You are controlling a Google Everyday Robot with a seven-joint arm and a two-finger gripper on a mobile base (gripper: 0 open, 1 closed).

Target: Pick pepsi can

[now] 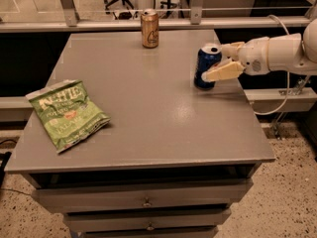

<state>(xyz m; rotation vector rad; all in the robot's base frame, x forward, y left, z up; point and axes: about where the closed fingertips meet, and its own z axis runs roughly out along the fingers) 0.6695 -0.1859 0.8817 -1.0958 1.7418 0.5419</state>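
The pepsi can (204,59), dark blue with a silver top, stands upright on the grey table (148,108) near its right edge. My gripper (213,62) reaches in from the right at can height. Its cream fingers straddle the can: the near finger (223,72) lies across the can's front right side, and the far finger (233,47) sits behind the can's top. The jaws look open around the can, which still rests on the table.
A gold can (149,28) stands upright at the table's back edge. A green chip bag (67,113) lies flat at the front left. A metal rail (148,24) runs behind the table. Drawers (146,201) sit below the tabletop.
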